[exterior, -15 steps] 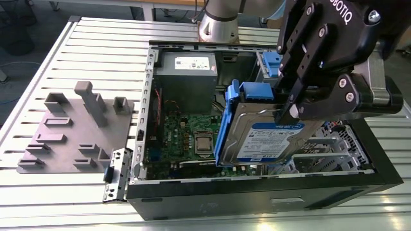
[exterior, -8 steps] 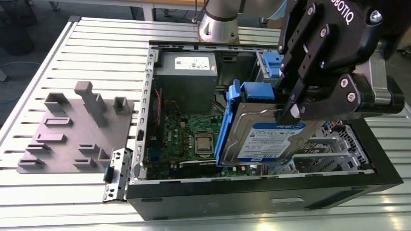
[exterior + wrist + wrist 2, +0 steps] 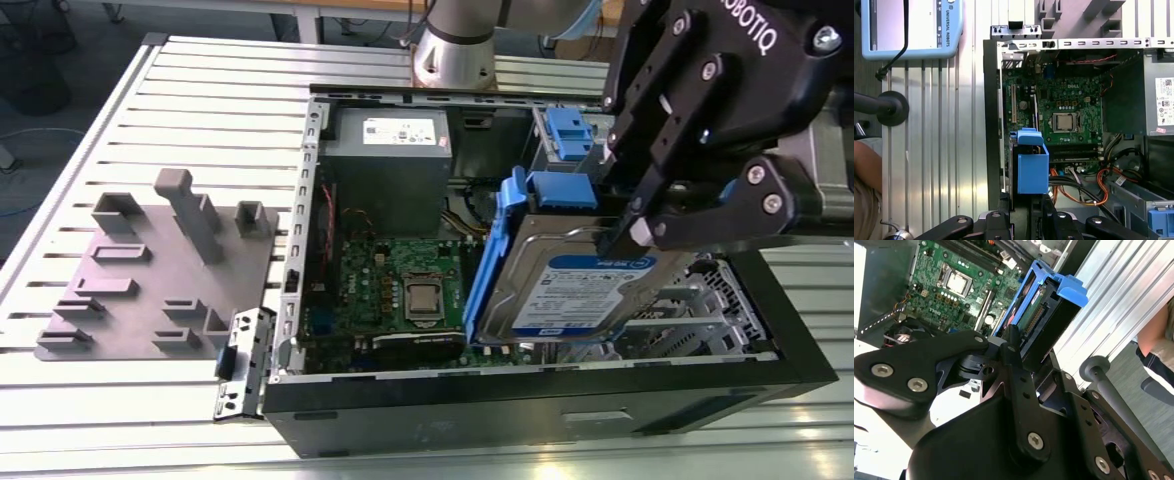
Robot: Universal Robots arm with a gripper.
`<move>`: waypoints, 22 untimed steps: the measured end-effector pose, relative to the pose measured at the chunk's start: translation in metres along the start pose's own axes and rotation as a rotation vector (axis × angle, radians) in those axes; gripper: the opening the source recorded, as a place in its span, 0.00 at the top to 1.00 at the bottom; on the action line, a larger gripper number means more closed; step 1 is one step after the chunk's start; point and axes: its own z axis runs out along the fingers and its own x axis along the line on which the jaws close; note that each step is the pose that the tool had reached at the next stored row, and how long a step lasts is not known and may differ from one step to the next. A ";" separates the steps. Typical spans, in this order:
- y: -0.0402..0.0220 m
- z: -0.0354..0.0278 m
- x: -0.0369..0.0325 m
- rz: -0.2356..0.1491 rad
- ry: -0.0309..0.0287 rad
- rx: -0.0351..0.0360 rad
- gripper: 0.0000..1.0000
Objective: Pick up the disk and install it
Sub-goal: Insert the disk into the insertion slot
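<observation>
Exterior view: your gripper (image 3: 625,232) has its jaws clamped on the disk (image 3: 574,290). It hangs on edge, slightly tilted, above the open computer case (image 3: 534,410). The upright hold probably lets you clear the walls.

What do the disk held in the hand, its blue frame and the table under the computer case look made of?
The disk: likely metal, with a dull silver-grey casing and a glossy, paper-like label. The blue frame: apparently moulded plastic, uniform in colour with a soft sheen. The table: seemingly aluminium, with pale ribbed slats that reflect light.
</observation>
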 end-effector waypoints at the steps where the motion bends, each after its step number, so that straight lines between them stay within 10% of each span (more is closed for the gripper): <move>1: -0.0023 0.0000 -0.0001 0.000 0.0001 0.0000 0.65; 22: -0.0481 -0.0001 -0.0013 0.000 0.0000 0.0000 0.65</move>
